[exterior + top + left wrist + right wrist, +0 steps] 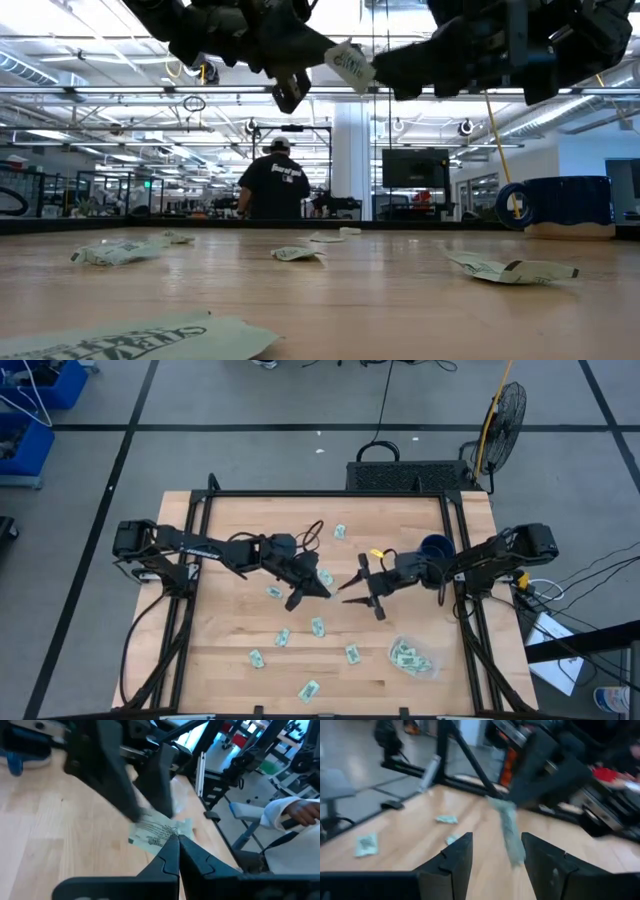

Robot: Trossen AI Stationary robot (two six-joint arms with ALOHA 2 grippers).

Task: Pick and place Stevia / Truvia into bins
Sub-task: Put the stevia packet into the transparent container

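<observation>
Mid-table, above the wood, the left gripper [174, 840] pinches a packet [157, 832] by its corner; it looks light, floppy paper. At three o'clock, the right gripper [496, 852] waits, jaws part open.

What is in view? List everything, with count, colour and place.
table: one, pale wood, under both arms
loose sachets: about seven, pale green and white, scattered flat over the table
held sachet: one, pale green and white, in the air above mid-table
bin: one, clear, near right part of the table, several sachets inside
mug: one, dark blue, right side of the table
fan: one, black, on the floor past the far right corner
person: one, dark top, in the room behind the table
left hand: shut on the held sachet
right hand: part open, facing the held sachet
</observation>
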